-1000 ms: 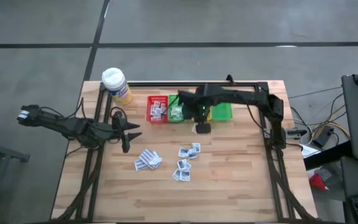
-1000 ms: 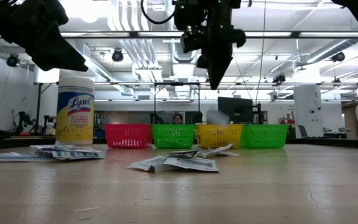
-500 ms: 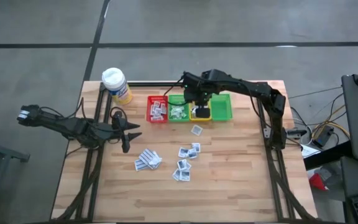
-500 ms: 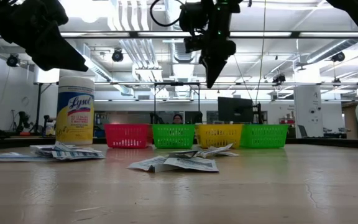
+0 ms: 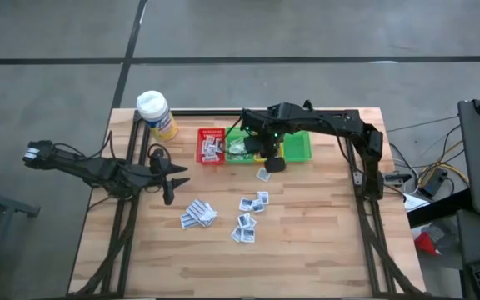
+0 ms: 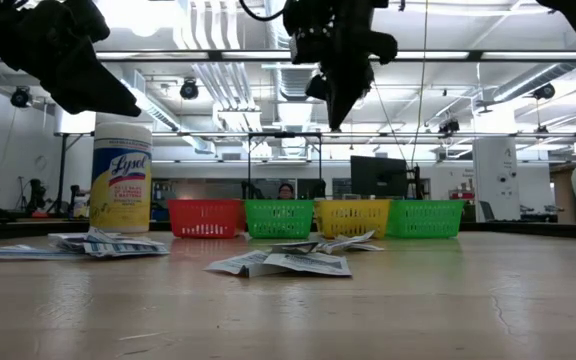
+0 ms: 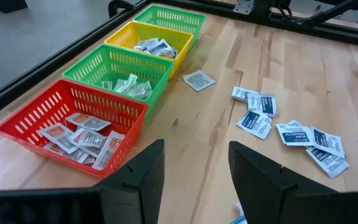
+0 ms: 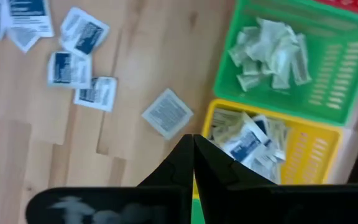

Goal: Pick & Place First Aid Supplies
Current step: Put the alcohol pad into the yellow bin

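Along the far edge of the desk [image 5: 307, 250] stand four bins in a row: a red bin [image 7: 73, 121] holding grey-printed sachets, a green bin [image 7: 120, 71] holding pale crumpled packets, a yellow bin [image 7: 148, 43] holding blue-printed packets, and a second green bin [image 7: 169, 15] that appears empty. Sorting appears partly done, judging from these filled bins. Still loose on the desk are one grey-printed sachet [image 5: 262, 174] just in front of the yellow bin, a cluster of blue-printed sachets [image 5: 248, 217] near the desk's middle, and a fanned pile of sachets [image 5: 198, 214] to its left. A white-capped yellow bottle [image 5: 155, 113] stands at the far left corner, apart from the supplies.

The right pincer [image 5: 271, 160] hangs above the yellow bin's near edge, close to the lone sachet; its jaws are pressed together with nothing visible between them. The left pincer [image 5: 168, 179] waits at the desk's left edge, jaws standing apart and empty. By this reading, all the loose sachets remain to be picked and binned.
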Motion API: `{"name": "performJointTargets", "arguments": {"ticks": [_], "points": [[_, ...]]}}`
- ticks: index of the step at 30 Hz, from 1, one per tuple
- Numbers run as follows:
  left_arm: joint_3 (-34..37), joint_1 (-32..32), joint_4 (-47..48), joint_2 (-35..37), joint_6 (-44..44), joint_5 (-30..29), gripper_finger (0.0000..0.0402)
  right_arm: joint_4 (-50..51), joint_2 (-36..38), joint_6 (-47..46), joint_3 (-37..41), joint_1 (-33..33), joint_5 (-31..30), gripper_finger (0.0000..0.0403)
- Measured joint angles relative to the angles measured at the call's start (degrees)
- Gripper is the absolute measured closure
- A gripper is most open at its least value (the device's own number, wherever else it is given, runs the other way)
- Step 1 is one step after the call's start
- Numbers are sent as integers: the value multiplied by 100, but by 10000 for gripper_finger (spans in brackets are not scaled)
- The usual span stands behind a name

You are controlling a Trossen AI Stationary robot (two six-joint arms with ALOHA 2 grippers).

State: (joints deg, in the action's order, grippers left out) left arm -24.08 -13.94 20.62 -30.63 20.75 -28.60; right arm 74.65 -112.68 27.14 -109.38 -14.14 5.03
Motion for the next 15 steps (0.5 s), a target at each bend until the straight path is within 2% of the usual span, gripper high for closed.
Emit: {"name": "performJointTargets", "arguments": {"ticks": [3,6,12,15], "points": [[0,0,2,0,12,0,229,-4,0,125,0,136,19,389],[0,0,4,-2,16,0,229,-13,0,201,0,235,19,367],[0,-2,4,0,16,0,229,-118,0,237,87,377,103,291],[1,0,4,0,20,0,229,-410,6,320,391,503,166,250]]}}
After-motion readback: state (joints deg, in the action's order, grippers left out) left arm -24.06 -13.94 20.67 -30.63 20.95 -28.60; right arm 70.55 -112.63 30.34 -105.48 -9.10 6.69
